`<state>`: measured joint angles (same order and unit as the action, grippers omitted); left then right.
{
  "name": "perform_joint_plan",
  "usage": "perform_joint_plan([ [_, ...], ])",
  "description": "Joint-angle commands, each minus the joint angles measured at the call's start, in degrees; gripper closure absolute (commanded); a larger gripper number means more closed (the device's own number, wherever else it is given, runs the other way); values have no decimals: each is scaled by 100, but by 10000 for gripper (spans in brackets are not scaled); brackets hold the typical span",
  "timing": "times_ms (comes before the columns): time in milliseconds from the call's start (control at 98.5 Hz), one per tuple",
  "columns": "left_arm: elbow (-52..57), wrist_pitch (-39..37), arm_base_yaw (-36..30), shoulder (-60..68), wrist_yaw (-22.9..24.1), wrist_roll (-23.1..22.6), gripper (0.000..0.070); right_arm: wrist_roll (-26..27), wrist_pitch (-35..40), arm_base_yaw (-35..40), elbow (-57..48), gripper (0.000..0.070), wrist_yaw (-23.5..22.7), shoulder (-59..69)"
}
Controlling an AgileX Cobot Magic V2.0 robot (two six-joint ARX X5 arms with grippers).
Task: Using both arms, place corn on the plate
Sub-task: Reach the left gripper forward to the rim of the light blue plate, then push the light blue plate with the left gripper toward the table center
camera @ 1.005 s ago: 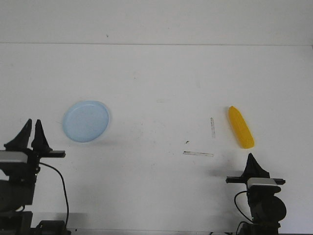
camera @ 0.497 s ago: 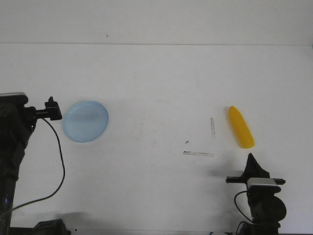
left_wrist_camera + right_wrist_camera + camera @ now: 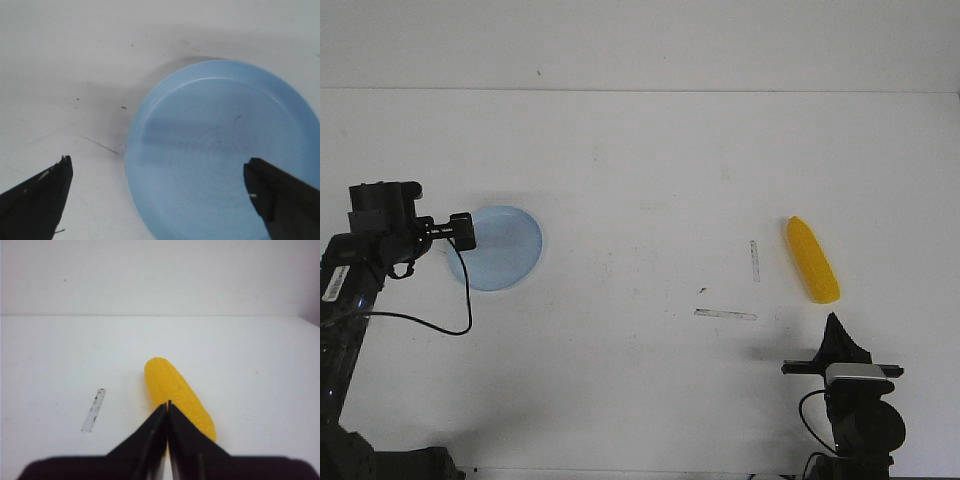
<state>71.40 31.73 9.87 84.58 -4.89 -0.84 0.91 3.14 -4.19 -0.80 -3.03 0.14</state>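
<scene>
1. The table (image 3: 650,180) is a plain white surface that carries everything, with a few dark specks and scuffs on it.

2. The left arm (image 3: 360,270) is black and jointed. It reaches in beside the plate, on the side away from the corn, with a thin black cable (image 3: 460,300) looping down from its head.

3. The right arm (image 3: 855,415) sits low at the table's near edge, far from the plate. A silver-grey camera module (image 3: 847,373) tops it.

4. The plate (image 3: 502,247) is round, pale light-blue and shallow-rimmed, and lies flat on the table. The left wrist view shows its inside plain, with only faint scuffs.

5. The corn (image 3: 813,259) is bright yellow and tapered. It lies on the table well apart from the plate, far across from it, its length running mostly toward and away from the robot.

6. The left tool (image 3: 160,200) is spread wide and holds nothing. In its wrist view one fingertip (image 3: 42,192) shows over bare table beside the plate and the other over the plate's inside.

7. The right tool (image 3: 167,415) is clenched, its two black points pressed together with nothing between them. It aims at the corn, far from the plate.

8. Two pale strips of tape (image 3: 725,314) lie between the corn and the plate, much nearer the corn.
</scene>
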Motion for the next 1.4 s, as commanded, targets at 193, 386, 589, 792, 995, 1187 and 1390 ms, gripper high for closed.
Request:
perform_joint_plan([
  [193,98,-52,192,855,-28,24,8,76,-57,-13,7,694,2,-9],
  [386,98,-107,269,1316,-31,28,9,79,-55,-13,7,694,2,-9],
  [589,98,-164,289,1606,-33,72,19,79,-55,-13,7,694,2,-7],
  [792,96,-315,293,1628,-31,188,340,79,-55,-13,7,694,2,-9],
  [995,96,-374,293,1628,-33,258,548,79,-55,-13,7,694,2,-9],
  [1187,96,-446,293,1628,-33,457,696,76,-55,-13,7,694,2,-9],
  [1390,96,-461,293,1628,-33,592,700,76,-55,-13,7,694,2,-7],
])
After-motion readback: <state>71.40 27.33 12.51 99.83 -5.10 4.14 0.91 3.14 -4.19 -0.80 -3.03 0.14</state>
